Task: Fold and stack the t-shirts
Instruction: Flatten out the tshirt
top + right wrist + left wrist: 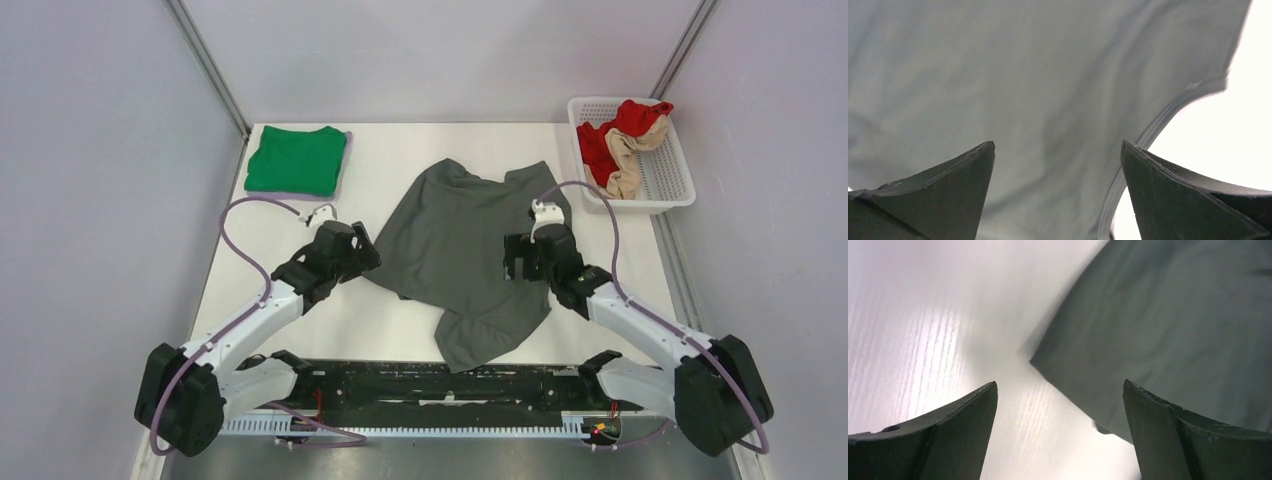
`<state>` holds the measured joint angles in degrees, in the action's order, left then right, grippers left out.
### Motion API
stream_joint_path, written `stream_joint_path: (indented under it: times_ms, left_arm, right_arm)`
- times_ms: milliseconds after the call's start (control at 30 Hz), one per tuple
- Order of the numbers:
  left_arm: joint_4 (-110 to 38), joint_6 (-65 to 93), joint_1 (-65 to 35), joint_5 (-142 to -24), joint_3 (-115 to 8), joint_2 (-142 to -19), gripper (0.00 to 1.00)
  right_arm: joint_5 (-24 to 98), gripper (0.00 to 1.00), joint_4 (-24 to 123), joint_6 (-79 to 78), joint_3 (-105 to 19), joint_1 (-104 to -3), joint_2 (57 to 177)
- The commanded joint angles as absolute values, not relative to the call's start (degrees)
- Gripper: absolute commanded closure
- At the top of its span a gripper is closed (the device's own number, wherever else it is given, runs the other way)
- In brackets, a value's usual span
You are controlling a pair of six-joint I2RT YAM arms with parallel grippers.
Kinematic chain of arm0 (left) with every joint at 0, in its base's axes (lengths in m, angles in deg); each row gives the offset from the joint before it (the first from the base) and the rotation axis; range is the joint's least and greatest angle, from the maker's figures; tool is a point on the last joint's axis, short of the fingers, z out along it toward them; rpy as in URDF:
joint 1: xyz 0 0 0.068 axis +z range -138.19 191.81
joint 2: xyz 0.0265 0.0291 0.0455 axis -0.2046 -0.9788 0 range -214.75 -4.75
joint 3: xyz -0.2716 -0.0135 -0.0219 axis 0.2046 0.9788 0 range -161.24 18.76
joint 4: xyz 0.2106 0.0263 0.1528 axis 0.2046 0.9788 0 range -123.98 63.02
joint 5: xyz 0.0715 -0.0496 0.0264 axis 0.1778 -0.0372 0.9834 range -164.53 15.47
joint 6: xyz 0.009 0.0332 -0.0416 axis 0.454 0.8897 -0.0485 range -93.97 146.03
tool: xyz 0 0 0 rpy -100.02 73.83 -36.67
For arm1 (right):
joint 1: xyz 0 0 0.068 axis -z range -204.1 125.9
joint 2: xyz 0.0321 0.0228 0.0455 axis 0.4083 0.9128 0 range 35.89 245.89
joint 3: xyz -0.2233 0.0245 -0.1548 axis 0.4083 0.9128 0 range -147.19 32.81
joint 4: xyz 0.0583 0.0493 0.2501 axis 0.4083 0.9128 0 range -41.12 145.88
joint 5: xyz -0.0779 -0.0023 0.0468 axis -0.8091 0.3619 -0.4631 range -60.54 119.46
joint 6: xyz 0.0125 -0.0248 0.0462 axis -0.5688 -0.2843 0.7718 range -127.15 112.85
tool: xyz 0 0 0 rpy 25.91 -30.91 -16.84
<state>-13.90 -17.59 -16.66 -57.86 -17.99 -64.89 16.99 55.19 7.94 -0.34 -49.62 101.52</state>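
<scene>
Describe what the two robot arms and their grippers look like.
The left arm and right arm have white links with bulky black joints. A lilac cable loops along each. The black left gripper and right gripper each end in two tapering, wedge-shaped fingers.

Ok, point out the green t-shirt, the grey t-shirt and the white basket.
green t-shirt (296, 160), top view, middle of the folded cloth.
grey t-shirt (455, 250), top view, its spread-out body.
white basket (666, 178), top view, bare lattice floor.

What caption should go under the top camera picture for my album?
Left gripper and right gripper, open at the grey t-shirt's sides; green t-shirt folded far left.
</scene>
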Motion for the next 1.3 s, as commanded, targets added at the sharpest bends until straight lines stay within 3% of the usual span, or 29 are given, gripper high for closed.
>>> stream_joint_path:
  times_ms: [0, 133, 333, 433, 600, 633, 967, 1267]
  left_arm:
    - [-16.2, -19.7, -14.8, -57.1, -15.9, -68.7, 0.0]
    - [-22.9, -17.3, -12.8, -62.3, -15.8, -75.8, 0.04]
    - [-27.9, -14.9, -12.8, -71.2, -17.2, -83.4, 0.27]
    - [-28.1, -13.8, -12.8, -71.4, -17.7, -85.3, 0.49]
    - [-28.2, -11.9, -13.0, -70.9, -20.2, -87.3, 0.95]
    - [-27.7, -11.7, -13.2, -70.9, -21.2, -87.5, 0.98]
    - [-23.8, -13.1, -25.5, -68.0, -29.5, -88.2, 0.98]
    - [-19.3, -12.7, -36.9, -67.5, -47.4, -106.6, 0.95]
  right_arm:
    - [21.0, 0.02, 59.5, 11.5, 5.7, -53.8, 94.5]
    - [21.1, 0.02, 61.5, 11.1, 9.2, -54.5, 87.2]
    - [14.0, 0.02, 68.5, 10.4, 8.4, -54.4, 81.8]
    - [12.7, 0.02, 69.0, 10.1, 8.3, -54.4, 80.5]
    - [12.5, 0.02, 68.9, 9.2, 8.3, -54.4, 79.7]
    - [12.3, 0.02, 69.0, 8.9, 8.3, -54.4, 79.4]
    - [11.5, 0.02, 69.2, 7.3, 9.0, -54.4, 77.6]
    - [8.5, 0.02, 69.0, 6.4, 9.4, -54.4, 77.5]
